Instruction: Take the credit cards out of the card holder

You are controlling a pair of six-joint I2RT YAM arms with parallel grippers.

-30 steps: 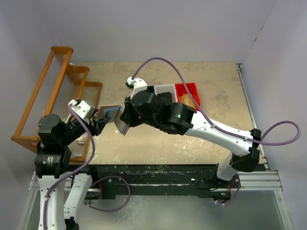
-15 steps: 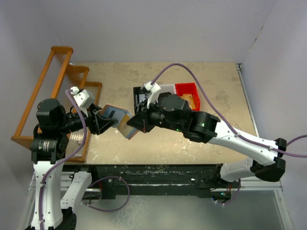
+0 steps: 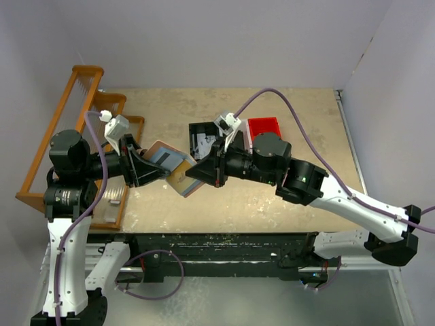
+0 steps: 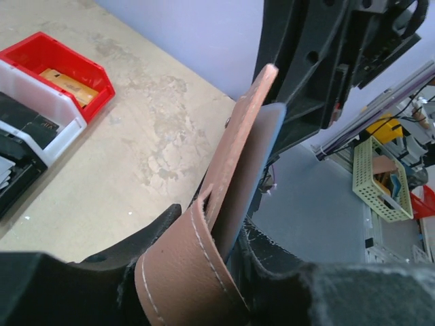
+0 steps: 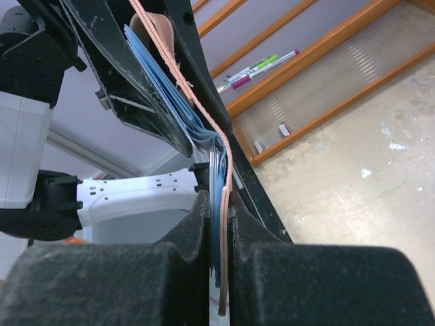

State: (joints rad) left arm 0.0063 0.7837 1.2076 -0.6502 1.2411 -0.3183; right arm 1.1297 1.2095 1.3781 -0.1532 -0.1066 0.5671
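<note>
- Jaws on both arms are at one object: my left gripper [image 3: 146,168] is part open around one flap of the salmon-pink leather bifold card holder [image 3: 170,163], and my right gripper [image 3: 197,171] pinches the opposite flap.
- Held aloft between the two sets of jaws, the holder is spread open, its light blue lining showing.
- No credit card stands clear of its pockets; I judge the extraction not yet done.
- Well apart from both jaws, a tan-orange flat piece [image 4: 68,80] lies in a red plastic bin [image 4: 95,96]; whether it is a card I cannot tell.
</note>
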